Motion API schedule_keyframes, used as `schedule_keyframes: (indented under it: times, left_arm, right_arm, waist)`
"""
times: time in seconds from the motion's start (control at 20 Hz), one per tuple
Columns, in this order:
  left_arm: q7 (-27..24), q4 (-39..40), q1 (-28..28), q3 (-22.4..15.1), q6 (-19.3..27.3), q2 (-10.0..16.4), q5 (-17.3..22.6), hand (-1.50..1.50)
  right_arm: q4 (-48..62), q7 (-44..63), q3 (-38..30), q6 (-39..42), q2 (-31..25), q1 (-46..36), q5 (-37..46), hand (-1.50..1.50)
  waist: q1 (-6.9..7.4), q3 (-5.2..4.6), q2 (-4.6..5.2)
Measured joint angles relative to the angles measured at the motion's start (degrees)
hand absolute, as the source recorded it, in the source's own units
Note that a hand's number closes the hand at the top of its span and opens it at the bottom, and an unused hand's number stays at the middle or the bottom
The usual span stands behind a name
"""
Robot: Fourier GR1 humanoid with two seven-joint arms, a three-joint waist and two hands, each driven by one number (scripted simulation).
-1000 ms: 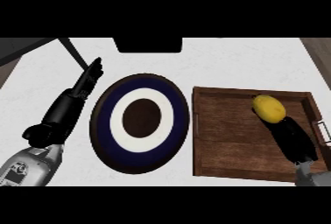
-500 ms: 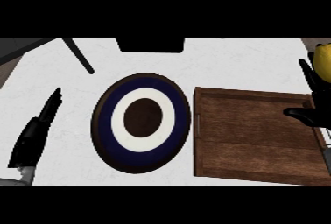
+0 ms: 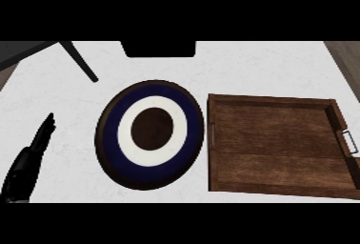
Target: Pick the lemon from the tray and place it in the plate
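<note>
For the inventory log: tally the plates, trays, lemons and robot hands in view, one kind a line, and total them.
Plate: 1
Wooden tray: 1
Lemon: 0 in view
Left hand: 1
Right hand: 0 in view
Total: 3

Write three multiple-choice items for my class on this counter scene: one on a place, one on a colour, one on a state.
1. Where does the plate lie relative to the wooden tray?
A. Inside it
B. To its left
C. To its right

2. What colour is the ring around the plate's brown centre?
A. White
B. Red
C. Green

3. How is the left hand?
A. Curled round a lemon
B. Pinching the plate's rim
C. Fingers straight, holding nothing

Answers:
1 B, the plate lies on the counter beside the tray's left wall.
2 A, a white ring lies between the centre and the dark blue band.
3 C, the hand lies straight at the lower left, apart from the plate.
</note>
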Motion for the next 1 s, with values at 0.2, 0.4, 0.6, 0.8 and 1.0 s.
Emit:
schedule_keyframes:
  times: [0.2, 0.4, 0.6, 0.8, 1.0]
  left_arm:
    - [0.1, -0.1, -0.2, 0.5, -0.3, 0.0, -0.2, 0.00]
    - [1.0, -0.7, -0.9, 0.6, -0.3, -0.1, -0.6, 0.00]
    - [1.7, -1.4, -0.8, 0.2, -0.5, -0.8, -1.4, 0.00]
    - [1.0, -0.7, -0.9, 1.2, -1.6, -0.8, -1.5, 0.00]
    - [1.7, -0.5, -1.5, 0.9, -1.3, -2.0, -2.8, 0.00]
  right_arm:
    - [0.0, 3.6, -0.5, 7.3, -7.6, 2.2, 1.6, -1.50]
    - [1.7, 7.7, -0.5, 13.6, -15.5, 1.4, 3.8, -1.50]
    - [5.3, 12.1, 1.2, 17.2, -19.9, -1.6, 6.0, -1.50]
    - [9.1, 16.2, 4.6, 20.7, -22.1, -6.4, 8.3, -1.50]
    - [13.3, 19.2, 8.1, 25.3, -22.7, -11.4, 10.0, -1.50]
  waist:
    - [0.06, 0.01, 0.11]
    - [0.45, 0.02, 0.22]
    - [0.92, 0.02, 0.29]
    - [1.29, 0.01, 0.37]
    - [1.39, 0.02, 0.40]
